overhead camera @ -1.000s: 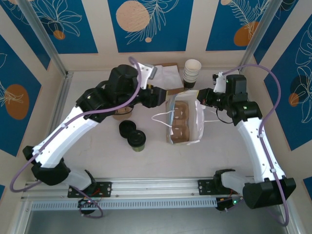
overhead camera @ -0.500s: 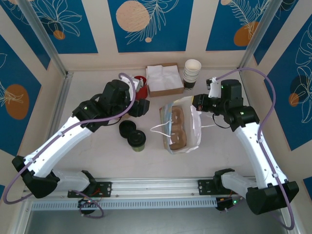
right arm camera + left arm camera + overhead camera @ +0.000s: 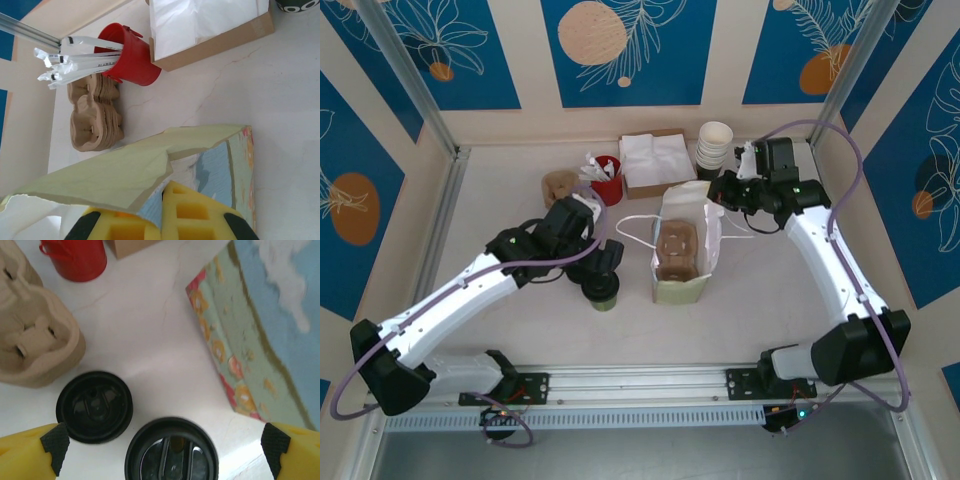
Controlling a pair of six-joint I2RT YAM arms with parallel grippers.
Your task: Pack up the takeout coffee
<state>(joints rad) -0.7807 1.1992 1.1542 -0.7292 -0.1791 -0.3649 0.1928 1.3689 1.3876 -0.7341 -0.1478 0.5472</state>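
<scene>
Pale tabletop point(image 3: 500, 190) within blue-patterned walls, shown midway through packing. The coffee point(image 3: 603, 291), lidded in black, stood on the table outside the bag point(image 3: 678, 292), so the main step was not yet done. The left gripper point(image 3: 604, 260) hovered directly above it with its fingers spread wide; in the wrist view the coffee point(image 3: 171, 455) lay between and below the two yellow fingertips of the left gripper point(image 3: 165, 445), apart from both. A lid stack point(image 3: 94, 406) sat just beside the coffee, slightly ahead of the fingers, with a stack of pulp trays point(image 3: 35, 350) farther ahead on that side and the bag point(image 3: 260, 340) near the other fingertip. The right gripper point(image 3: 722, 190) was at the far rim of the bag; its wrist view showed the yellow pads point(image 3: 195, 217) drawn together on the bag point(image 3: 150, 170) wall, apparently pinching it to hold the mouth open. A cup carrier point(image 3: 677, 250) already sat inside the bag, its wells unfilled. Judged remaining: lower and close on the coffee, lift it, carry it toward the bag, and seat it in a well of the carrier.
</scene>
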